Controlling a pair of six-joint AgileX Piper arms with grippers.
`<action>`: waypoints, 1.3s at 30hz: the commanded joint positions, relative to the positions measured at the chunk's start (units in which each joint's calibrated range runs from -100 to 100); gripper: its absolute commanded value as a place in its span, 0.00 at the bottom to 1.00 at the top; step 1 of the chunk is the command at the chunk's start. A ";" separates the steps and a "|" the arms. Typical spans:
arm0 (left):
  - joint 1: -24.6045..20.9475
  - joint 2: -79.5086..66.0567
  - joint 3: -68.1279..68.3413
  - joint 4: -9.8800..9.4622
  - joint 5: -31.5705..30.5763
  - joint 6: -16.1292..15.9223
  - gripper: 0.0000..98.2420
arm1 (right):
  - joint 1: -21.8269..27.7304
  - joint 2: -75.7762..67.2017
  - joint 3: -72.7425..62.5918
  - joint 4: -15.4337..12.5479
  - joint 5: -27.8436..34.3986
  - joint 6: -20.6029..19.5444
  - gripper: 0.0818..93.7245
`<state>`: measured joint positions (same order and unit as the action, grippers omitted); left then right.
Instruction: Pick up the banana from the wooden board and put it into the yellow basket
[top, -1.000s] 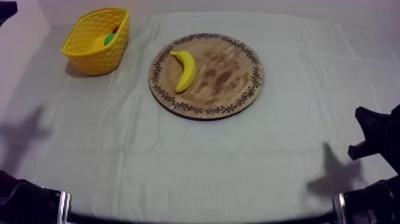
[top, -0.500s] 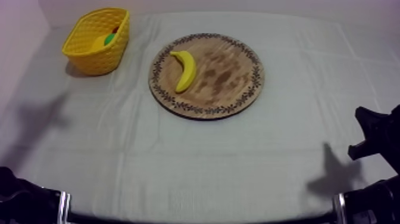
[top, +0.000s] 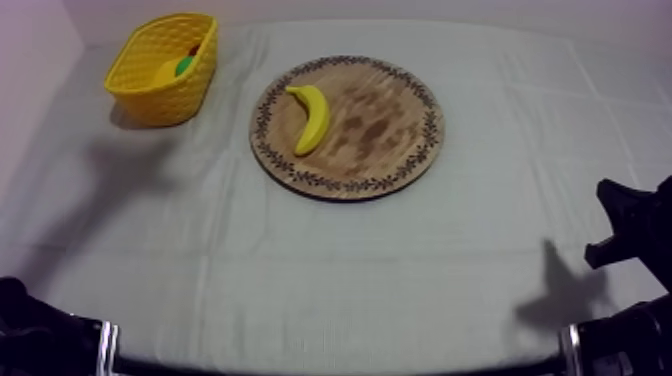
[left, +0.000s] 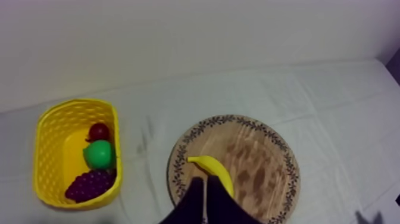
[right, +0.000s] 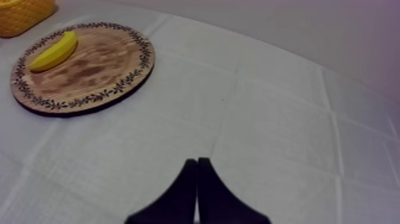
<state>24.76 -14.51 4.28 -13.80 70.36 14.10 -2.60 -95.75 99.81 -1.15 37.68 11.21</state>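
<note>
The yellow banana (top: 312, 117) lies on the left half of the round wooden board (top: 390, 150) with a patterned rim. Far left at the back stands the yellow basket (top: 140, 85). In the left wrist view my left gripper (left: 204, 204) hovers high above the near edge of the board (left: 262, 173), its fingers together as a narrow wedge just short of the banana (left: 213, 173). My right gripper (right: 196, 184) is shut on nothing over bare cloth, well away from the board (right: 95, 71) and banana (right: 55, 51). It rests low at the right edge (top: 615, 232).
Inside the basket (left: 44, 149) lie a small red fruit (left: 98, 131), a green pear (left: 98, 154) and a bunch of grapes (left: 89, 184). A dark shadow (top: 130, 165) falls on the cloth below the basket. Bare cloth spreads in front of the board.
A dark part of my left arm at the top view's upper left corner has gone. Its shadow on the cloth has slid right, toward the basket. The right arm and the banana have not moved.
</note>
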 joint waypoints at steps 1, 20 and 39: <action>0.84 3.18 -1.31 -0.25 0.17 0.73 0.00 | 0.00 0.00 -0.03 0.00 -0.02 0.00 0.00; 6.35 22.90 -14.32 -2.01 4.93 5.37 0.00 | 0.00 0.00 -0.03 0.00 -0.02 0.00 0.00; 6.86 31.00 -19.79 -3.20 7.29 10.51 0.68 | 0.00 0.00 -0.03 0.00 -0.02 0.04 0.00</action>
<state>31.67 16.45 -15.44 -17.11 77.46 24.57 -2.60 -95.75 99.81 -1.15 37.66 11.21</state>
